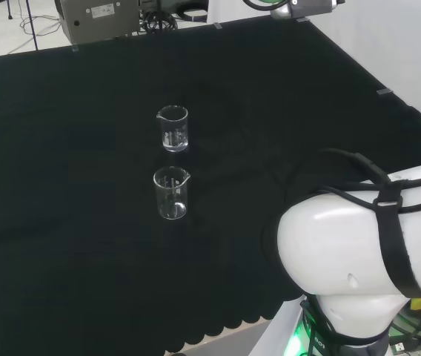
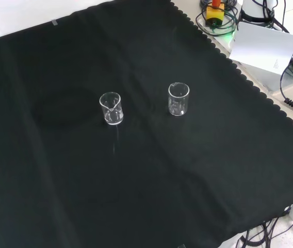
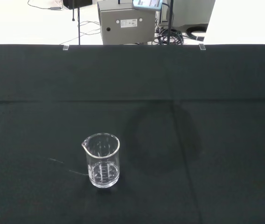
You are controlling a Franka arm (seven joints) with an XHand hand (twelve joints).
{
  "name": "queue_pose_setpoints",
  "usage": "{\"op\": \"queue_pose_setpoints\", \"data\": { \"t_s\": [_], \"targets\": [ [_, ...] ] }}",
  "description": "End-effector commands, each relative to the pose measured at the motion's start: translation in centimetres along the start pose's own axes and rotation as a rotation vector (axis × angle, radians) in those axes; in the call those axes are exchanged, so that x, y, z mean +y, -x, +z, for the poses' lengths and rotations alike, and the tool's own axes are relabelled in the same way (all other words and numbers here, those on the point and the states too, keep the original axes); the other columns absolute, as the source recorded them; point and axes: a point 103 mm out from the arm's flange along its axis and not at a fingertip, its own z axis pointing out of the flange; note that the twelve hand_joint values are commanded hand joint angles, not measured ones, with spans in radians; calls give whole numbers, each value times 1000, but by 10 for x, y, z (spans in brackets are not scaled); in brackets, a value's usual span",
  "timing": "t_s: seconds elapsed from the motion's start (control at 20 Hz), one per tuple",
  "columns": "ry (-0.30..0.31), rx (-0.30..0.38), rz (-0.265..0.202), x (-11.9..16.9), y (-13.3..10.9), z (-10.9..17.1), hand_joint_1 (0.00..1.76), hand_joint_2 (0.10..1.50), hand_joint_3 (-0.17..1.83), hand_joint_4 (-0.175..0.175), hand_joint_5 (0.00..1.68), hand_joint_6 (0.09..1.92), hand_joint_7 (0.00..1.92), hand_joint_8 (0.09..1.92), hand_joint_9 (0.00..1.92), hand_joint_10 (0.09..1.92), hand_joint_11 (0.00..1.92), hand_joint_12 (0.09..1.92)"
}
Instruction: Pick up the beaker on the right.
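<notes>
Two small clear glass beakers stand upright on the black cloth [image 1: 62,222], a short gap between them. In the head view one beaker [image 1: 173,128] is farther off, with its spout to the left. The other beaker [image 1: 171,193] is nearer, with its spout to the right. In the front view they stand side by side: the left beaker [image 2: 111,108] and the right beaker [image 2: 178,98]. Both look empty. The wrist view has one beaker [image 3: 102,160] standing alone on the cloth, with bare cloth around it.
The arm's white link [image 1: 359,245] with black cables rises at the head view's lower right. A grey equipment box [image 1: 99,18] stands beyond the cloth's far edge. In the front view, a white card [image 2: 262,47] and cables [image 2: 291,88] lie off the cloth's scalloped edge [image 2: 239,70].
</notes>
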Motion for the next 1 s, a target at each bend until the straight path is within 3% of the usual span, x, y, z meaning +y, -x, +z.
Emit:
{"op": "queue_pose_setpoints", "data": {
  "t_s": [0.05, 0.2, 0.55, 1.0],
  "targets": [
    [8, -6, 1, 0, 1, 0, 127, 1318, 5, -12, 253, 87, 0, 404, 46, 702, 0, 1228],
    [8, -2, 7, 1, 3, 0, 12, 1394, 40, -10, 259, 87, 0, 356, 38, 683, 0, 1211],
    [-4, -4, 25, 5, 7, 5, 0, 1403, 45, -10, 264, 87, 0, 354, 45, 675, 0, 1211],
    [-47, 8, 91, 35, 19, 41, 9, 1392, 40, -17, 280, 87, 54, 413, 129, 670, 0, 1261]
  ]
}}
